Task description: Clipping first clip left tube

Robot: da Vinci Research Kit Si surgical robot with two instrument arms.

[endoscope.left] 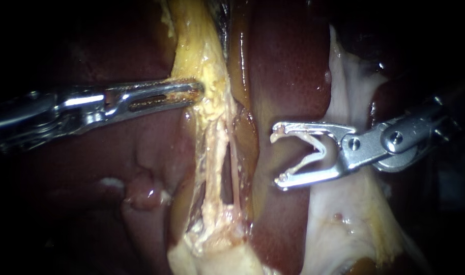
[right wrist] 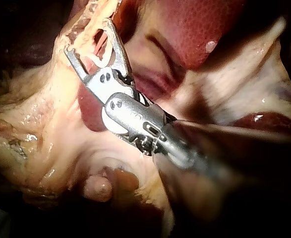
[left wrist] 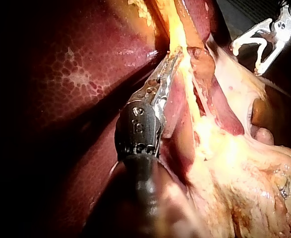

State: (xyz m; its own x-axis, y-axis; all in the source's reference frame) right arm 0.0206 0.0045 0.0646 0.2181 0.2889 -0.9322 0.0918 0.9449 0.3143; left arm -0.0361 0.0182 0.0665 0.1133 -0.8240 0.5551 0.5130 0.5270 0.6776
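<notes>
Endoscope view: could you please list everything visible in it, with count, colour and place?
liver: one, dark red, behind everything else
yellow fatty tissue: one strip, yellow, running down the middle
tubes: two, pale, side by side below that strip, with a dark gap between them
pale tissue: one sheet, whitish, on the right
clip: one, pale, open, between the right instrument's jaws
left instrument: one, silver, jaws shut on the yellow fatty tissue
right instrument: one, silver, jaws wide, holding the clip, apart from the tubes
</notes>
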